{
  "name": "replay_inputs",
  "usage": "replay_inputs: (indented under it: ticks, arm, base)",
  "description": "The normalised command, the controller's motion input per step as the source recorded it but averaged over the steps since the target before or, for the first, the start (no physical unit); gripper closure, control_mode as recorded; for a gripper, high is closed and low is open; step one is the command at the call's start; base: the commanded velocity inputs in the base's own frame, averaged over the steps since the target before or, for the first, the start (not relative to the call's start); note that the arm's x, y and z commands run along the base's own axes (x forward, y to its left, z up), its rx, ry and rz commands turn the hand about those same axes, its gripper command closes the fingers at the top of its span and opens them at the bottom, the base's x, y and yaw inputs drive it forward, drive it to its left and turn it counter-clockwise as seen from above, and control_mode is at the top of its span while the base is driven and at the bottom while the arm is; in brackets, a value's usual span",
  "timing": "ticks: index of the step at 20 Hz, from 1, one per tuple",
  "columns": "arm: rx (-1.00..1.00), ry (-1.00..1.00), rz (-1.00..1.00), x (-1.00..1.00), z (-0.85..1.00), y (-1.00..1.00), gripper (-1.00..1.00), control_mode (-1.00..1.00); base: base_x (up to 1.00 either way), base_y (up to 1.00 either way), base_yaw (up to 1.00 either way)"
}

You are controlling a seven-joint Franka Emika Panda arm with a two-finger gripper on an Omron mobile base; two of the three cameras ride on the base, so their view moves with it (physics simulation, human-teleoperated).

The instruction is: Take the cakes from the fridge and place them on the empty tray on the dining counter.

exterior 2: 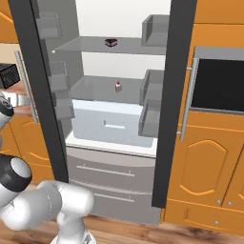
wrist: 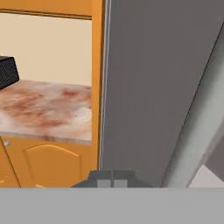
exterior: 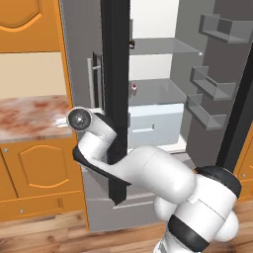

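A: With both doors swung open, the fridge [exterior 2: 119, 128] shows its white inside from the right base view. The arm [exterior: 163, 178] folds low and to the left, wrist against the left door's outer face.

B: Gripper?

A: The gripper [wrist: 113, 176] points at the grey door panel, with the wall counter [wrist: 43, 113] off to its left. Fingertips sit together with nothing between them, so the jaws are closed and empty.

B: Cakes?

A: Both are inside, well apart from the jaws. The chocolate cake [exterior 2: 111, 42] is on the upper shelf [exterior 2: 86, 46], near the back. The white cake [exterior 2: 118, 86] is on the shelf below, roughly centred, above the crisper drawer [exterior 2: 112, 125].

B: Which way from the hand?

A: The hand is outside the compartment, on the far side of the left door. The cakes lie to its right and deeper in, and the chocolate one looks higher too. Likely it has to back off, come round the door edge and open up before reaching in.

B: Their look?

A: The upper one is a small dark wedge with a pinkish band. The lower is white with a red top. Both are too small to read the long axis.
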Motion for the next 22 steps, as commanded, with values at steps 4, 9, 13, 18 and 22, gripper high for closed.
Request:
replay_inputs:
  ticks: [4,9,13,18,22]
  arm:
    - [-0.02,0.03,-0.01,-0.47,0.13,0.57,-1.00,-1.00]
    - [0.00,-0.04,-0.10,-1.00,0.28,-0.47,-1.00,-1.00]
    - [0.01,-0.03,-0.12,-0.95,0.46,-0.87,-1.00,-1.00]
    - [0.00,-0.02,0.00,-0.61,0.31,-0.99,-1.00,-1.00]
    - [0.00,-0.08,0.22,-0.45,0.03,-1.00,-1.00,-1.00]
  base:
    - [0.00,0.00,0.00]
    - [0.00,0.00,0.00]
    - [0.00,0.00,0.00]
    - [0.00,0.00,0.00]
    - [0.00,0.00,0.00]
